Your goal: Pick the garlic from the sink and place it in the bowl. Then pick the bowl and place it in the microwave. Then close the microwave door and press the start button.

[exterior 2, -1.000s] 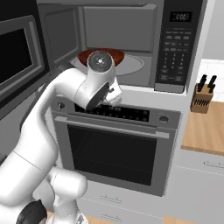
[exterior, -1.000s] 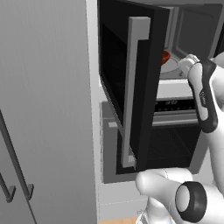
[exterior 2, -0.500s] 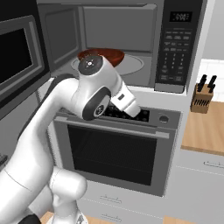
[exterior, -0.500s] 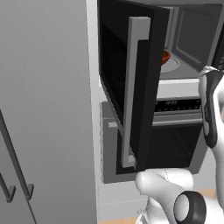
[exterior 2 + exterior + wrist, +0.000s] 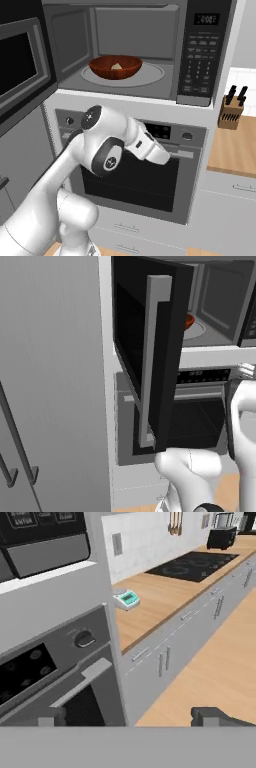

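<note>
Red-brown, the glossy round bowl (image 5: pixel 115 67) we see sits on the pale grey microwave (image 5: pixel 150 47) turntable, pale garlic bulb (image 5: pixel 116 66) inside; our end effector (image 5: pixel 131 717) stands open, empty, beside the oven (image 5: pixel 55 677).

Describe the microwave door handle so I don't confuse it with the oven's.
Start at the open microwave above the oven. Its black door swings out to the left, and the handle is the long silver bar running vertically down the door's edge. The oven's handle lies horizontal.

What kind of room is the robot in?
A kitchen, and it looks like a home one. There is a microwave built in above an oven, and a wooden counter with a black cooktop.
</note>
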Controlling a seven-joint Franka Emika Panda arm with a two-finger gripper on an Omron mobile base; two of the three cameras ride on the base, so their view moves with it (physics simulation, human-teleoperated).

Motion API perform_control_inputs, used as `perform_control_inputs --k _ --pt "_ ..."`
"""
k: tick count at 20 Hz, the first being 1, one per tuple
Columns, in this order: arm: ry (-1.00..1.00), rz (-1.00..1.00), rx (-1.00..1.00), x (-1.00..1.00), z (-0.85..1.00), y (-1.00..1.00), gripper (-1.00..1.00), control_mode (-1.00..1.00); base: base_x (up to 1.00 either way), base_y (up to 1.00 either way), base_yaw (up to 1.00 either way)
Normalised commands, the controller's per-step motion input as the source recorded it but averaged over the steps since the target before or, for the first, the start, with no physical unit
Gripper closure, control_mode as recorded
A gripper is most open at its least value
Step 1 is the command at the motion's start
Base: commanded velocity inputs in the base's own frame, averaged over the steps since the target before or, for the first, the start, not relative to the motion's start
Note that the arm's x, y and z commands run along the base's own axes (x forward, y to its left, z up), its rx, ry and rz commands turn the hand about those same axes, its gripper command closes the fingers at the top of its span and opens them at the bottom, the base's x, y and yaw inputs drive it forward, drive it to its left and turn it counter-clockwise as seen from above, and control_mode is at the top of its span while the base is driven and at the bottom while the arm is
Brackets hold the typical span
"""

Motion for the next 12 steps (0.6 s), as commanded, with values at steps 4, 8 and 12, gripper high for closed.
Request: perform_control_inputs --k 4,8,12 --pt "0.01 -0.52 -0.31 -0.02 -0.06 0.32 -1.0 -1.0 0.0 0.0 0.0" --pt "0.0 -0.43 -0.29 0.0 -0.23 0.25 -1.0 -1.0 0.0 0.0 0.0" --pt "0.0 -0.12 -0.17 0.0 -0.26 0.0 -1.0 -1.0 0.0 0.0 0.0"
